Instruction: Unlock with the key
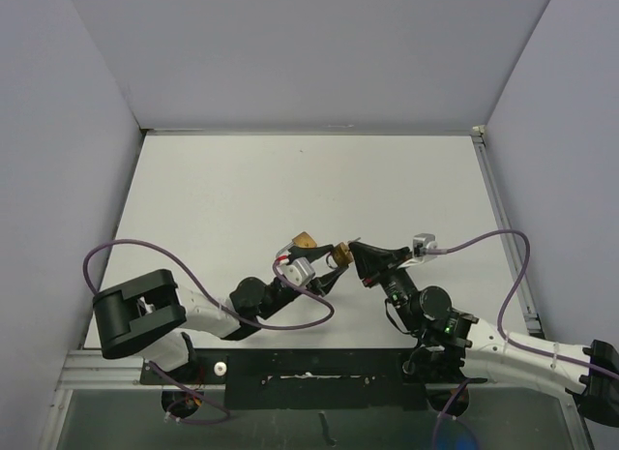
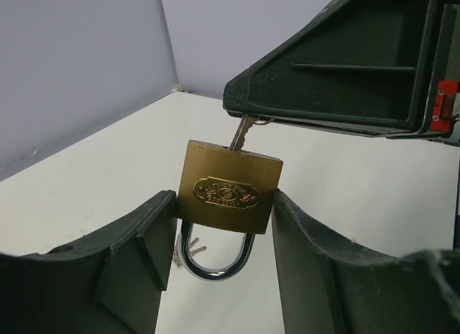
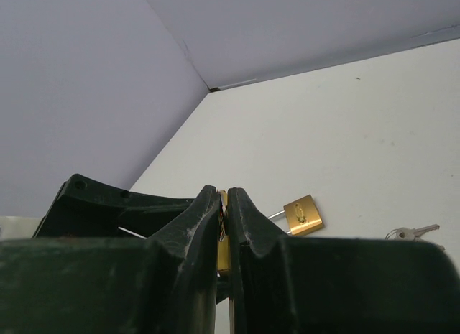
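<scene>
Both pincers are clenched: left pincer (image 2: 224, 205) on the lock (image 2: 230, 177), at its narrow edges, right pincer (image 3: 223, 199) on the key (image 2: 242, 133). The lock seems heavy and slippery; the thin key may bend.

the white-and-black left arm (image 1: 208, 316) folds its elbow toward the left edge, then reaches to the middle of the white table (image 1: 242, 179). the right arm (image 1: 522, 358) stretches in low from the near right corner. the left gripper (image 2: 223, 201) clamps a brass padlock (image 2: 230, 190) between its dark fingers (image 2: 136, 255). the right gripper (image 3: 224, 212) pinches a small silver key (image 2: 242, 133), jaws nearly touching.
</scene>
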Available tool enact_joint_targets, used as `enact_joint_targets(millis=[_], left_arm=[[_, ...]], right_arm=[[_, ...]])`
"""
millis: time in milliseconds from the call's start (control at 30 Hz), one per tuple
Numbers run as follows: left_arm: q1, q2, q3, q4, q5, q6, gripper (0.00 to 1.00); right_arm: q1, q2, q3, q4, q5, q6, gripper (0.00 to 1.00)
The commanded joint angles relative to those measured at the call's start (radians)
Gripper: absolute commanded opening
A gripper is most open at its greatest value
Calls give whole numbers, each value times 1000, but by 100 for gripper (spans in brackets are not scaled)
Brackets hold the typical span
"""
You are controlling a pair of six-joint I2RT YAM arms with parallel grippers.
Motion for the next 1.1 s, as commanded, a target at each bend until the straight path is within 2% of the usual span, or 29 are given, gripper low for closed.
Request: enact_joint_targets(millis=[0,200,333,900,967,1067], left_arm=[[-22,-97,90,128,130,-12,0],[-15,-176,86,-20,119,-9,0],[-15,-206,80,-49,97,0,0],[-17,-155,113,75,58,6,0],[-17,-149,123,61,49,2,0],[-17,-146,126,17,27,-7,0]], right_arm=[[18,20,25,-110,-104,-47,0],[19,-14,41,-185,-113,-75,0],[20,-21,45,-204,-121,-78,0],[20,57,4,-88,-116,10,0],[19,50,3,-88,-94,27,7],[20,20,0,-82,-70,34,23]])
